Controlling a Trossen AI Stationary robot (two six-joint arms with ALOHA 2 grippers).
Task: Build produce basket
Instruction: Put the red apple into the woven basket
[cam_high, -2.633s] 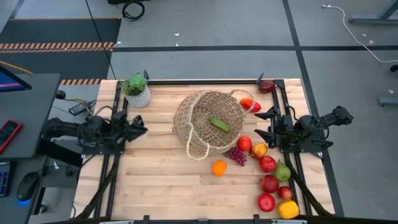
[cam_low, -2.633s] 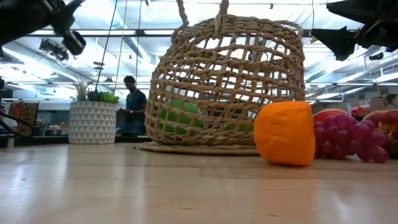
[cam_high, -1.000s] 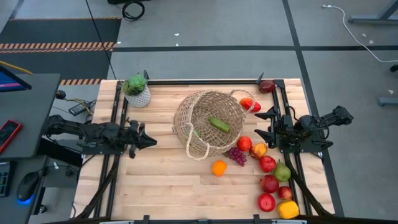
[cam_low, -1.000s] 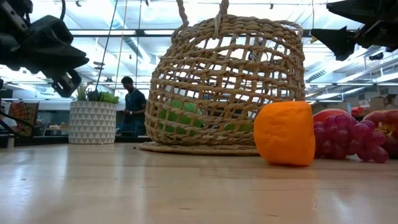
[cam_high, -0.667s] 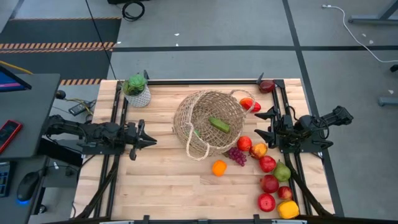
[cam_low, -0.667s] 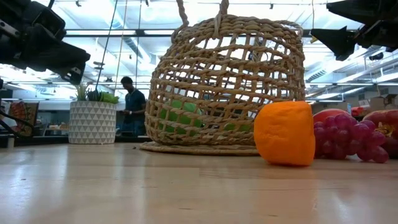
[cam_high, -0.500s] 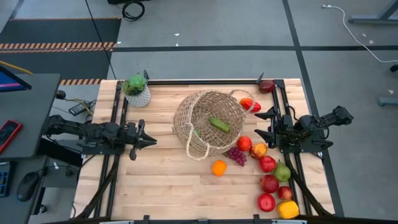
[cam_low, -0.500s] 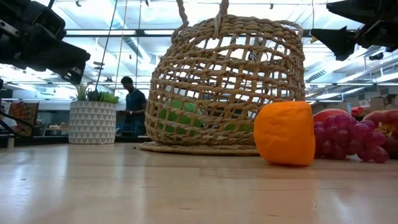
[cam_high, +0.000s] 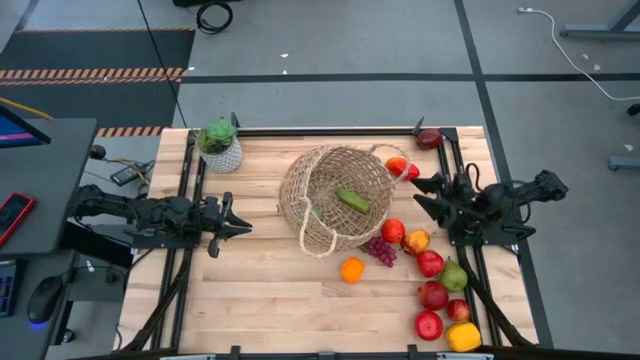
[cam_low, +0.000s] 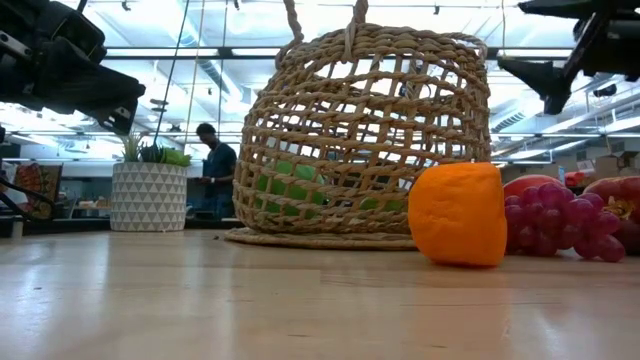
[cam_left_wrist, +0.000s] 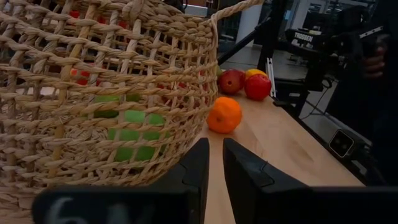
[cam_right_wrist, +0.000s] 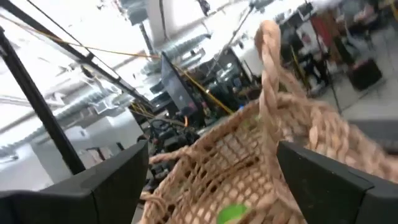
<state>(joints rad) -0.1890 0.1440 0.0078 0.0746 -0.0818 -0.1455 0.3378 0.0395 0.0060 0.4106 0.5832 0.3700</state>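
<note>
Woven wicker makes up the basket, which stands upright near the middle of the table, its mouth facing up. Inside it rest a cucumber and something green behind the weave. It looks light and springy but bulky, likely to tip or skid if nudged; a loop handle or the rim seems the surest hold.

Just beside the basket sit the orange and purple grapes, with red apples, a pear and a yellow pepper strung out toward the right corner. These are firm and smooth, so they may slip; the grapes are soft.

Right of the basket, the right gripper hangs with fingers spread, empty. Well apart on the basket's left, the left gripper points at it, fingers closed on nothing.
</note>
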